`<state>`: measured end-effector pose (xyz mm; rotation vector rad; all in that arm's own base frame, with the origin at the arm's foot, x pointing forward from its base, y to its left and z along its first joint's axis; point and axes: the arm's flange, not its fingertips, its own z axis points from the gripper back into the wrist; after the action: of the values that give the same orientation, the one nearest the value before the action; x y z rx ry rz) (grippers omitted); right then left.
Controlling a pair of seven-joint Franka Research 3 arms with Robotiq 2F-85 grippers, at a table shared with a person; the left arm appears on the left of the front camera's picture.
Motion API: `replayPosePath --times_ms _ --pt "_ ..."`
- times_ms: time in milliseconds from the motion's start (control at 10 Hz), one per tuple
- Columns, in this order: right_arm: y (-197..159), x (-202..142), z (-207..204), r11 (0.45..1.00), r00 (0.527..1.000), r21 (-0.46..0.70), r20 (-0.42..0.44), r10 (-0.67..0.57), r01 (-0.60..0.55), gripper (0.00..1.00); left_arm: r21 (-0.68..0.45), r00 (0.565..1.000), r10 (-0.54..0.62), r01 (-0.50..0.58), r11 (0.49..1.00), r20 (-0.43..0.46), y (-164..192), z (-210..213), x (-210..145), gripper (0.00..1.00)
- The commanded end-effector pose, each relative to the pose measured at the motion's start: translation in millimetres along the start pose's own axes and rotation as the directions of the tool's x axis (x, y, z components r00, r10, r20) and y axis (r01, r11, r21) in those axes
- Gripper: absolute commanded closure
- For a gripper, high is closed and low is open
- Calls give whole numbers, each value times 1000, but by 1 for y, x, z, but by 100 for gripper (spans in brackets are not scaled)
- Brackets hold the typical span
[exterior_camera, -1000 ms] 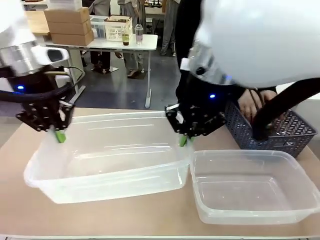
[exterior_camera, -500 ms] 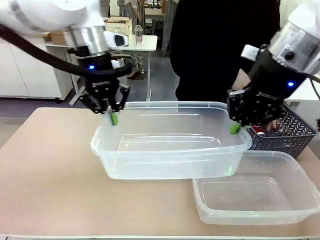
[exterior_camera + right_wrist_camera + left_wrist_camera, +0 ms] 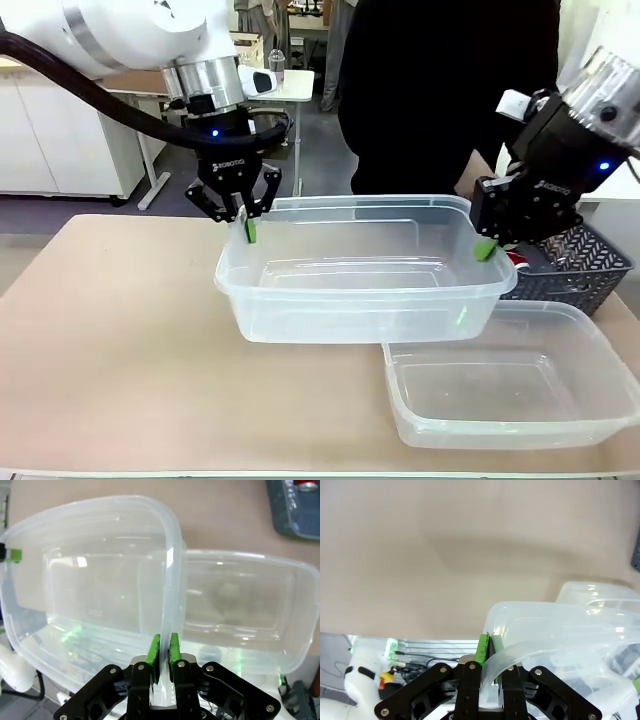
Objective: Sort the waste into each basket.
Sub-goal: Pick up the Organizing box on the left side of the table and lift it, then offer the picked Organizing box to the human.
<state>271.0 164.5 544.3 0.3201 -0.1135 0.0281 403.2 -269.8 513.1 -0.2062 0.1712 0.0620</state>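
The left hand [image 3: 248, 228] is clamped on one end rim of the clear tub [image 3: 360, 300], and the right hand [image 3: 486, 248] on the other. The tub hangs above the desk [image 3: 110, 340], overlapping a second tub [image 3: 500, 400]. A red can [image 3: 304, 484] lies in the grey lattice basket [image 3: 585, 265].

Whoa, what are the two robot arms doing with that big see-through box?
They hold one clear tub between them: the left gripper is shut on its rim at one end, the right gripper at the other. It seems lifted off the table, partly over a second clear tub. A person stands behind, by a dark grey basket.
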Motion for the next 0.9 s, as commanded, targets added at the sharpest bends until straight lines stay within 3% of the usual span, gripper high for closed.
replayPosePath --times_ms 0,800 --pt "1 -4 5 1000 1000 -7 -11 -4 4 91 -8 1000 -5 5 1000 -8 -4 3 -9 93" --pt "1 -4 5 1000 1000 -7 -11 -4 4 91 -8 1000 -5 5 1000 -8 -4 3 -9 93"
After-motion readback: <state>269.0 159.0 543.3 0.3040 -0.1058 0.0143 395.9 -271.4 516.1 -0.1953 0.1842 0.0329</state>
